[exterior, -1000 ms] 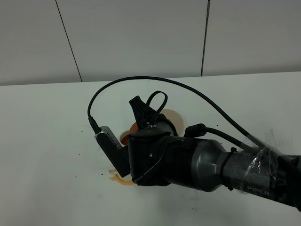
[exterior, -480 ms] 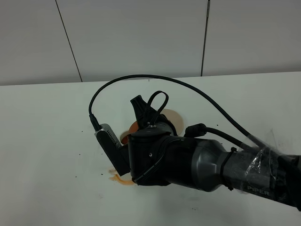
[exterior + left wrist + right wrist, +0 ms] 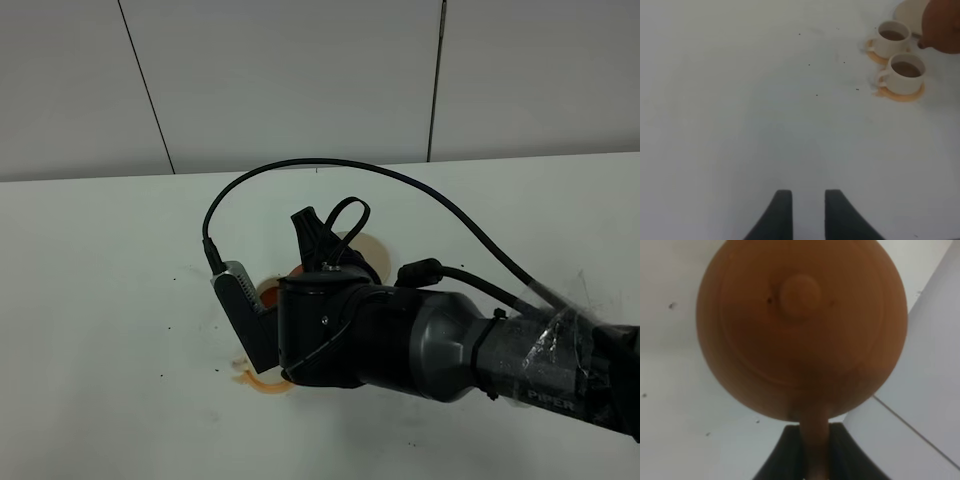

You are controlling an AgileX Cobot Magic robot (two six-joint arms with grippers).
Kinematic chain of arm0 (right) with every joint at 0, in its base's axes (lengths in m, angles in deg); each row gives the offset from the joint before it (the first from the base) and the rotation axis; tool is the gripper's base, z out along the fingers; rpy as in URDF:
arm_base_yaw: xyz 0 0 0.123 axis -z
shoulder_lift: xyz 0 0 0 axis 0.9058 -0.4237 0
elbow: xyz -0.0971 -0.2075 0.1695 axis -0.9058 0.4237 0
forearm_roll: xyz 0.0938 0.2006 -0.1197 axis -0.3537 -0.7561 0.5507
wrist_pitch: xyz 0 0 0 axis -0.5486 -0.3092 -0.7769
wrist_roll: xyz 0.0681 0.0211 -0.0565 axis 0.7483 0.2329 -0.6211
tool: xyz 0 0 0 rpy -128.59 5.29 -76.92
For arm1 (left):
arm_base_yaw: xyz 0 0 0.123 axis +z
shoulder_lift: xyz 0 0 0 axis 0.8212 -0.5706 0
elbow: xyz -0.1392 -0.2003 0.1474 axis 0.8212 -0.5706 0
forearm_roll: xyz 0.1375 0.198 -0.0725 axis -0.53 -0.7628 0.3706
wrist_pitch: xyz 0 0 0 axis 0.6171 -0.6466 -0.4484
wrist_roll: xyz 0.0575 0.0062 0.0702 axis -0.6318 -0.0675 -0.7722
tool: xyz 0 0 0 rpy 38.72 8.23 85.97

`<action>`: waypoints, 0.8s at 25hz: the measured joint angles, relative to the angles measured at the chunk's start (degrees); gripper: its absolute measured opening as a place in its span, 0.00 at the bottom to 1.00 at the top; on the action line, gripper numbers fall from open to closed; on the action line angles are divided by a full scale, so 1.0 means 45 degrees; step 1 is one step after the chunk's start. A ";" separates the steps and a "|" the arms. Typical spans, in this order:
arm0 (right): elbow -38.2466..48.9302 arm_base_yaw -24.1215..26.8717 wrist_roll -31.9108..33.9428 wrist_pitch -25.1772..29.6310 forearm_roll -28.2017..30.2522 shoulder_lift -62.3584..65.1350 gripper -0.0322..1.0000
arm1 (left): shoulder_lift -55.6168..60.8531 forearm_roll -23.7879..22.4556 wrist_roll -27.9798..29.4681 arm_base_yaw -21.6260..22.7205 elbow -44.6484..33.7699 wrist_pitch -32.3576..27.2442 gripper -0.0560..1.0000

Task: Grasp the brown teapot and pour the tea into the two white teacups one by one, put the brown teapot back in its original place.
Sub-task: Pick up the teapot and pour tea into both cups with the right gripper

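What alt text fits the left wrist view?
Two white teacups, both filled with brown tea, sit on orange coasters on a white table. The brown teapot shows at the frame edge; the left gripper hovers open, empty.

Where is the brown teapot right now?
The brown teapot is held by its handle in the right gripper. In the left wrist view its edge shows beside the two filled white teacups, near the cream trivet.
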 joint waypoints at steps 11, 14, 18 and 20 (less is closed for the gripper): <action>0.0000 0.0467 -0.0616 -0.0020 -0.1660 0.0340 0.12 | 0.0000 0.0000 0.0000 0.0000 0.0000 0.0000 0.27; 0.0000 0.0551 -0.0853 -0.0229 -0.1909 0.0559 0.12 | 0.0000 0.0000 0.0000 0.0000 0.0000 0.0000 0.27; 0.0000 0.0769 -0.1364 -0.0603 -0.2676 0.0884 0.12 | 0.0000 0.0000 0.0000 0.0000 0.0000 0.0000 0.27; -0.0049 0.0939 -0.1760 -0.0671 -0.3273 0.1052 0.12 | 0.0000 0.0000 0.0000 0.0000 0.0000 0.0000 0.27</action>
